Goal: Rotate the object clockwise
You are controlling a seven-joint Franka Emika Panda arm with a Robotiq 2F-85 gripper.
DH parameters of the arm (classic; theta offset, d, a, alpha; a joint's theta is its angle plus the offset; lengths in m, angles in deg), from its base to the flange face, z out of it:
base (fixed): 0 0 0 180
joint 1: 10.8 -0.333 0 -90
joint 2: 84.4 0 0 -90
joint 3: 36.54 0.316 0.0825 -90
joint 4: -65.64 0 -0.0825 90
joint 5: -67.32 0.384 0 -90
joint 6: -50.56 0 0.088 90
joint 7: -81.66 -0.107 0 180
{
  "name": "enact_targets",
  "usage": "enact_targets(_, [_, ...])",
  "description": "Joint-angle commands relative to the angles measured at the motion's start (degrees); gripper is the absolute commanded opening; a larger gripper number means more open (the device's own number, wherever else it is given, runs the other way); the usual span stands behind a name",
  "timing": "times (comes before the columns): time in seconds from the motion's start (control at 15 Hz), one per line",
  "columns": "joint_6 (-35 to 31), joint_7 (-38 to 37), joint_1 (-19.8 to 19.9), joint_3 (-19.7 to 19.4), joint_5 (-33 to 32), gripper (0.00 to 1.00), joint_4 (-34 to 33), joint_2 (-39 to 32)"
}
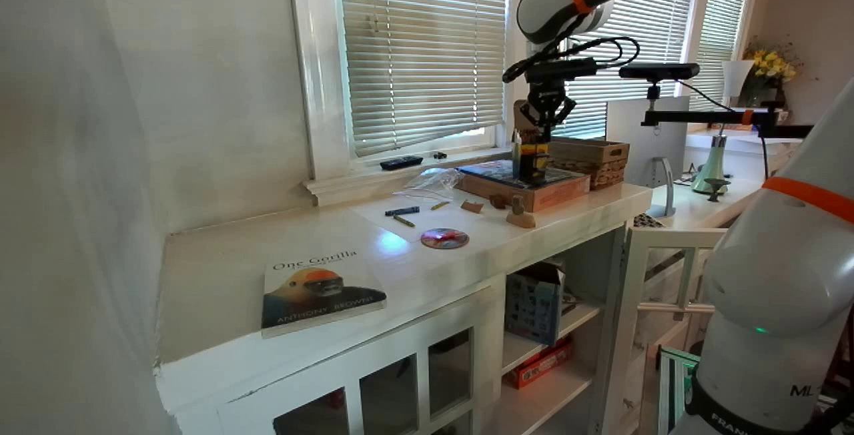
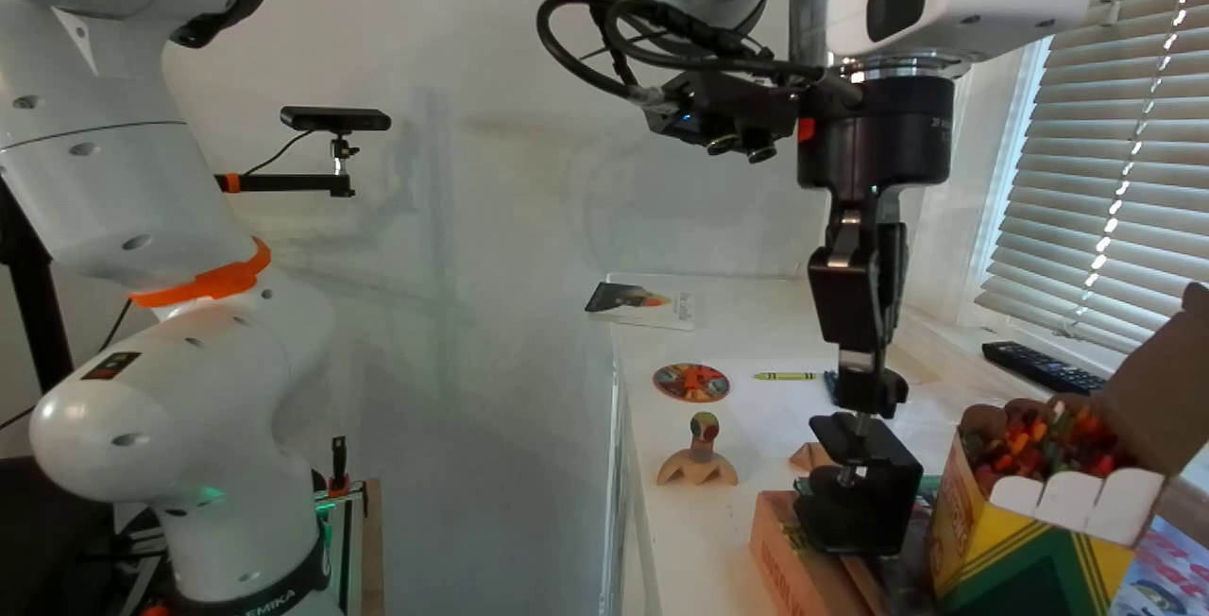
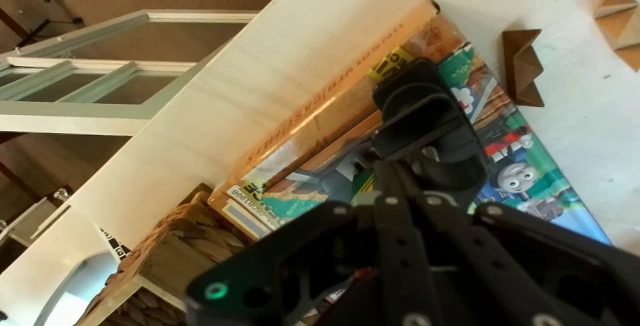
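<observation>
Going left to right in an exterior view, you have the picture book (image 2: 642, 305) lying at the far end of the white counter (image 2: 682, 545), then the printed disc (image 2: 691, 383), with the tan knobbed piece (image 2: 702, 455) nearer, and a yellow crayon (image 2: 785, 376) a little to the right. Next comes your gripper (image 2: 874, 399), pointing straight down, its fingers drawn close together and, as best you can judge, pinching the narrow top of the black block (image 2: 855, 507). That block is the piece to rotate; it stands upright over the flat picture box (image 2: 789, 569), and you can't tell whether its base rests on the lid or hangs just above. On its right is the open crayon box (image 2: 1048, 550), with the remote (image 2: 1044, 366) farther off. You seem to be past the grasp and at the turn itself, though how much is done can't be read here. Your next move calls for a slow clockwise wrist twist, seen from above, holding the block plumb; lift slightly if it drags, and mind the crayon box, which a swinging corner could catch.
</observation>
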Motion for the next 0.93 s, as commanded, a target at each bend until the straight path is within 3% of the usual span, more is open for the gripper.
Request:
enact_targets(0.0, [-0.01,1.29,-0.54,0.12,1.64,0.00,1.82,1.91])
enact_targets(0.87, [-0.37,4.00,-1.51,1.48,2.64,0.00,3.12,3.03])
